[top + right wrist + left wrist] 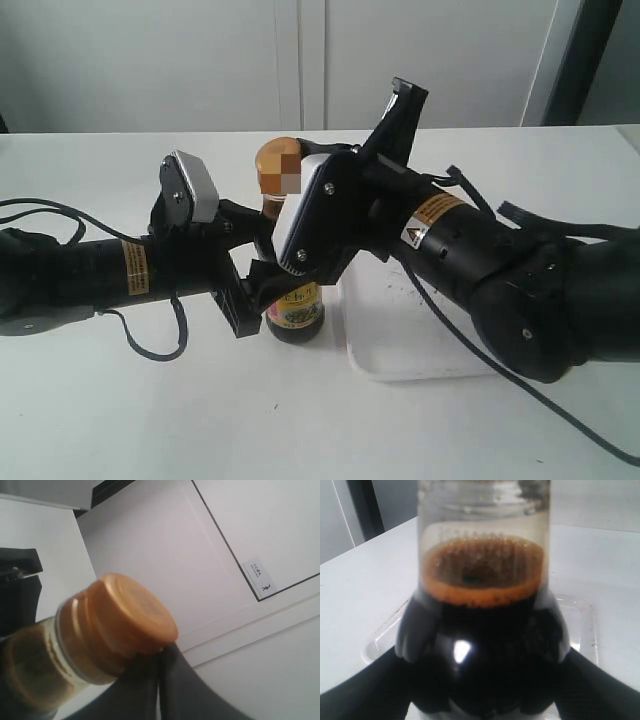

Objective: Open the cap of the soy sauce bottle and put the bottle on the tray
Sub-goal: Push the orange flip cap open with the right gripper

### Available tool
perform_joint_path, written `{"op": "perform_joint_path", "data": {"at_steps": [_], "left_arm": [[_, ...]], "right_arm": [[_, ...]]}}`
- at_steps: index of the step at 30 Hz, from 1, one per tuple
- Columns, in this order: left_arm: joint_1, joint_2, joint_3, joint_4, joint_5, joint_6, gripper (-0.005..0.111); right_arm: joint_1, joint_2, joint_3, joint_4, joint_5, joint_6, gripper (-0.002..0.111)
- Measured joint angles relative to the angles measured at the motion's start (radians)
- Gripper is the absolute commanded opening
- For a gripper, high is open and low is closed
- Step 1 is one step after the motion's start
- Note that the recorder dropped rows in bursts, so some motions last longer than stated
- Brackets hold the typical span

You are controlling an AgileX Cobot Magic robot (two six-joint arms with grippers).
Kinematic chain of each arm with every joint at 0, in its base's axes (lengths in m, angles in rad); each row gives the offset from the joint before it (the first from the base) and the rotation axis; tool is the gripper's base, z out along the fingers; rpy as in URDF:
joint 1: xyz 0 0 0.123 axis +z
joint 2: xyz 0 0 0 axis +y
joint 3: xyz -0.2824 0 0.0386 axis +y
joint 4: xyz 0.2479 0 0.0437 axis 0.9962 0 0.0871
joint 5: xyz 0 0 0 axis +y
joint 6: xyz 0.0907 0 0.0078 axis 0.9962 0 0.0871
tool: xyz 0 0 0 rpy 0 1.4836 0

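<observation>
The bottle (482,630) is clamped by the left hand (480,700); the cap (135,612), still closed, is met underneath by the right hand (160,680), fingers together. An upward flick is called for next.

The soy sauce bottle (296,312) stands upright on the white table, just beside the near left corner of the tray (420,340). It is clear glass, dark brown liquid filling its rounded body (480,655) up to an orange foamy line at the shoulder, with a yellow label low on the front. The cap (132,612) is amber-orange, round and flat-topped, and appears shut over the ribbed collar. The tray is shallow, white, rounded at the corners, dark-specked, lying flat.
</observation>
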Motion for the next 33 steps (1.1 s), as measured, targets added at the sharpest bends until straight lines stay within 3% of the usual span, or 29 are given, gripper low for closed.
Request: {"op": "perform_joint_path", "data": {"at_steps": [9, 19, 27, 33], "left_arm": [[0.0, 0.0, 0.0, 0.0, 0.0, 0.008, 0.0], [0.0, 0.0, 0.0, -0.002, 0.0, 0.008, 0.0], [0.0, 0.0, 0.0, -0.002, 0.0, 0.008, 0.0], [0.0, 0.0, 0.0, -0.002, 0.0, 0.008, 0.0]], "right_arm": [[0.026, -0.067, -0.007, -0.032, 0.017, 0.0, 0.0], [0.118, -0.159, -0.011, -0.144, 0.02, 0.142, 0.0], [0.12, -0.161, -0.011, 0.276, 0.021, 0.153, 0.0], [0.103, -0.161, -0.03, 0.402, 0.059, 0.178, 0.0]]}}
